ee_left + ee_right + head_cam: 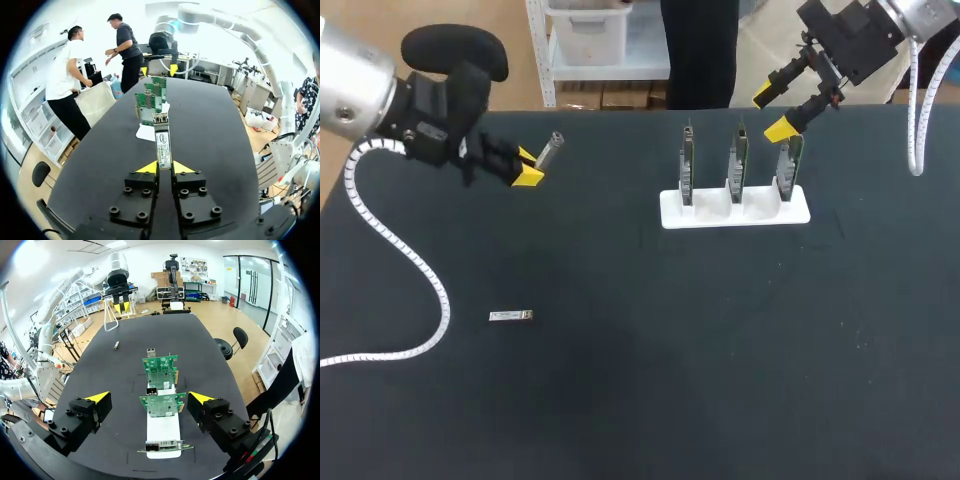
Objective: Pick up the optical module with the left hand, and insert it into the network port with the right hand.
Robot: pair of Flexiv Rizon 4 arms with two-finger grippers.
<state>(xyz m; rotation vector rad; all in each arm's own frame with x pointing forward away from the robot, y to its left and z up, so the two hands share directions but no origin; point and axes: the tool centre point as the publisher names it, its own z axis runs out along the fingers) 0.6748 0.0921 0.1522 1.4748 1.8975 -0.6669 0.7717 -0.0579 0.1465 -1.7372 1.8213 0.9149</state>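
- Your left gripper sits at the far left of the table, clenched on the optical module, which sticks out past its yellow tips.
- In the left wrist view, the optical module carries a white printed label along its upper face.
- A second module lies flat on the black table, near left, well apart from both grippers.
- A white stand, far and right of centre, holds three upright green cards in a row.
- A metal network port shows on the card closest to your right wrist.
- Your right gripper hangs released over the rightmost card, fingers wide apart, touching nothing.
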